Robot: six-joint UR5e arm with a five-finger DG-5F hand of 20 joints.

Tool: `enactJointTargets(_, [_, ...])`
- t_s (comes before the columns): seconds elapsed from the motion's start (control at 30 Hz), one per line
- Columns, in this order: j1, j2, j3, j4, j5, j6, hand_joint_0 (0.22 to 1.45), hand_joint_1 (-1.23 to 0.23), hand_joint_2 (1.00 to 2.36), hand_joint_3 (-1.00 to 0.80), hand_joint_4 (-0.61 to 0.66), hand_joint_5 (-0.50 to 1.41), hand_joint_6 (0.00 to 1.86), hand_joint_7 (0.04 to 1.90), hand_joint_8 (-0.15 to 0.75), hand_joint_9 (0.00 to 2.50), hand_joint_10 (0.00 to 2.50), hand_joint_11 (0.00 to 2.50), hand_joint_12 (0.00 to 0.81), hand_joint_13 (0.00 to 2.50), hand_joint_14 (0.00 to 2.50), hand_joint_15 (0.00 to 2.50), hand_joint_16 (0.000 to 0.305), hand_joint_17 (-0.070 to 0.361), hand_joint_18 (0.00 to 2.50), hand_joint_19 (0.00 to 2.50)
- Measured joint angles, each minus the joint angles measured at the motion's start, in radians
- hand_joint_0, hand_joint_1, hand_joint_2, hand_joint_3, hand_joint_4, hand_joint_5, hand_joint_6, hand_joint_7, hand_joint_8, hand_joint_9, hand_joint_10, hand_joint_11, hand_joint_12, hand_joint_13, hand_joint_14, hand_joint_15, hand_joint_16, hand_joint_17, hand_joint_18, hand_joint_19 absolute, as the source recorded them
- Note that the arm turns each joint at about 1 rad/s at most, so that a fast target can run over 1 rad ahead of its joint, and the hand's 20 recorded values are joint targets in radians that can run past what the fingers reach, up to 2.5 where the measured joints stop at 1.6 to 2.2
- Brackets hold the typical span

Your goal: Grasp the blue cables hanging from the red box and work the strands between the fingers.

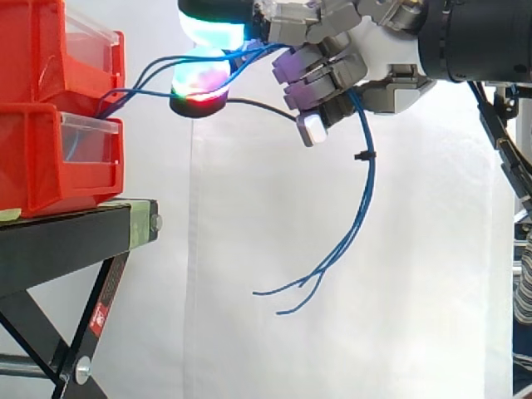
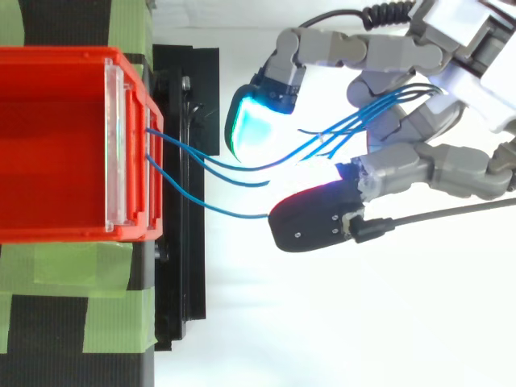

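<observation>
Several blue cables (image 1: pixel 370 179) leave the front of the stacked red boxes (image 1: pixel 46 158) at the left. They run right, up into my hand (image 1: pixel 378 58), at the top right of the side view. The hand is curled round the strands, which pass between its fingers. Below the hand the loose ends hang in a curve, ending at about the height of the stand's legs. From above, the blue cables (image 2: pixel 234 167) cross the gap from the red box (image 2: pixel 48 145) and run between a cyan-glowing fingertip (image 2: pixel 251 129) and a dark one (image 2: pixel 310 222) into the hand (image 2: pixel 459 72).
The red boxes stand on a black stand (image 1: pixel 75 241) with green tape (image 2: pixel 113 266) on its top. A small black tie (image 1: pixel 362 155) sits on the hanging strands. A white curtain hangs behind, with open space under and to the right of the stand.
</observation>
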Motion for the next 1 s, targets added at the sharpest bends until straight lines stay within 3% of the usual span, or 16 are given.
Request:
enactJointTargets(0.33, [0.011, 0.000, 0.000, -0.003, 0.000, 0.017, 0.85, -0.73, 1.01, -0.79, 0.22, 0.39, 0.00, 1.39, 0.532, 1.78, 2.50, 2.50, 0.684, 1.96, 2.50, 1.71, 0.243, 0.182, 2.50, 0.60])
enactJointTargets(0.7, [0.030, 0.000, 0.000, -0.011, 0.000, 0.022, 0.86, -0.75, 1.01, -0.77, 0.21, 0.38, 0.00, 1.39, 0.532, 1.78, 2.50, 2.50, 0.684, 1.96, 2.50, 1.71, 0.243, 0.182, 2.50, 0.60])
enactJointTargets(1.0, [0.039, -0.001, 0.000, -0.012, 0.000, 0.068, 0.99, -0.77, 1.01, -0.50, 0.21, 0.37, 0.02, 1.38, 0.532, 1.78, 2.50, 2.50, 0.684, 1.96, 2.50, 1.71, 0.243, 0.182, 2.50, 0.60])
